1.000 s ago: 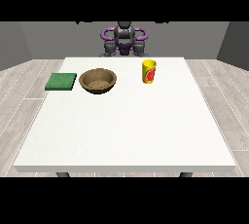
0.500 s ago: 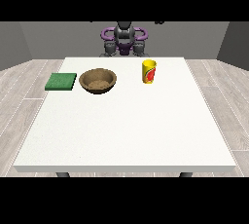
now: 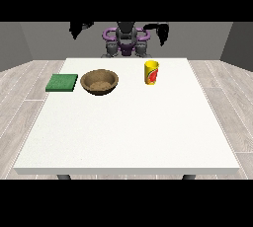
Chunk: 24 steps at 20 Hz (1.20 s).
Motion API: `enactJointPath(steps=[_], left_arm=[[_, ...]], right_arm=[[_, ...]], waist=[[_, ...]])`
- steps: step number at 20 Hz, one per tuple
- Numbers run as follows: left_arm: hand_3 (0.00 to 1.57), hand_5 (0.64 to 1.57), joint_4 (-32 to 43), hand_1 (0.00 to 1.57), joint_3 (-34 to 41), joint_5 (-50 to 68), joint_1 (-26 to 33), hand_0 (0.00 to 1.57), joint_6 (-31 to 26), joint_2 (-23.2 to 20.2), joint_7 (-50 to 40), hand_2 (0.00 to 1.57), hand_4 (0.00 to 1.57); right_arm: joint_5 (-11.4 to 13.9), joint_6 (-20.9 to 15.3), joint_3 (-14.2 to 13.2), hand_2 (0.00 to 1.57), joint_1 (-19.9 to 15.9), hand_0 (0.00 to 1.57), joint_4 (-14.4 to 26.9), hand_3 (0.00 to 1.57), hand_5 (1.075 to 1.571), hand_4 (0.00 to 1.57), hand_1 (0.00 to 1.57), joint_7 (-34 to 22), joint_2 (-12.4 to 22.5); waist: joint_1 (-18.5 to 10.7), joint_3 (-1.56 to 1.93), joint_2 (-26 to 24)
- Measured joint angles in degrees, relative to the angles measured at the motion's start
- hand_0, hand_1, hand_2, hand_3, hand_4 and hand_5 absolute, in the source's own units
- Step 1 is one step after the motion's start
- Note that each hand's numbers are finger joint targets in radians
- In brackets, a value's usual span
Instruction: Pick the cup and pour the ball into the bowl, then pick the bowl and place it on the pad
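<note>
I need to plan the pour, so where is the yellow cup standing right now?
In the front view the yellow cup with a red mark stands upright on the white table, right of centre near the far edge, apart from the brown wooden bowl to its left.

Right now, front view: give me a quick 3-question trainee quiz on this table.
1. True or false: the yellow cup stands upright on the white table.
2. What lies nearest the green pad? A) the cup B) the wooden bowl C) a hand
3. Fill in: the hand at the view's right is raised above the table and touches ____.

Key: 1 true; 2 B; 3 nothing.
</note>
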<state>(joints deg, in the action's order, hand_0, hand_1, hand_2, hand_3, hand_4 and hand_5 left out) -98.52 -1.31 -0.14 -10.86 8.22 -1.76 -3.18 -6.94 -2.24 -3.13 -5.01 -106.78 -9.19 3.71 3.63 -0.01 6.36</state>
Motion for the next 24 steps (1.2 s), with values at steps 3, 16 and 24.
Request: enactJointPath(steps=[3, 16, 24], left_arm=[[0.0, 1.484, 5.0, 0.0, 1.4, -0.4, 0.0, 0.0, -0.4, -0.1, 7.2, 0.0, 0.41], [0.0, 1.422, 31.1, 0.0, 6.5, 0.6, -4.4, 0.0, -5.4, -2.2, 24.9, 0.0, 0.17], [0.0, 1.535, 46.4, 0.0, 9.7, 1.1, -10.3, 0.0, -5.1, -2.2, 33.4, 0.0, 0.65]], right_arm=[[-1.9, 2.5, -1.8, 0.0, -0.4, 0.0, 1.7, 0.0, 1.547, 0.68, 0.0, 3.2, 1.3], [-7.6, 9.7, -9.0, 0.0, -1.1, 0.0, 10.2, 0.0, 1.562, 0.67, 0.0, 9.0, 6.0], [-8.4, 12.5, -11.0, 0.0, -2.3, 0.0, 14.9, 0.0, 1.566, 0.68, 0.0, 10.8, 8.4]], waist=[[1.0, -0.01, 3.2], [2.3, 0.0, 4.0], [3.0, -0.01, 4.0]])
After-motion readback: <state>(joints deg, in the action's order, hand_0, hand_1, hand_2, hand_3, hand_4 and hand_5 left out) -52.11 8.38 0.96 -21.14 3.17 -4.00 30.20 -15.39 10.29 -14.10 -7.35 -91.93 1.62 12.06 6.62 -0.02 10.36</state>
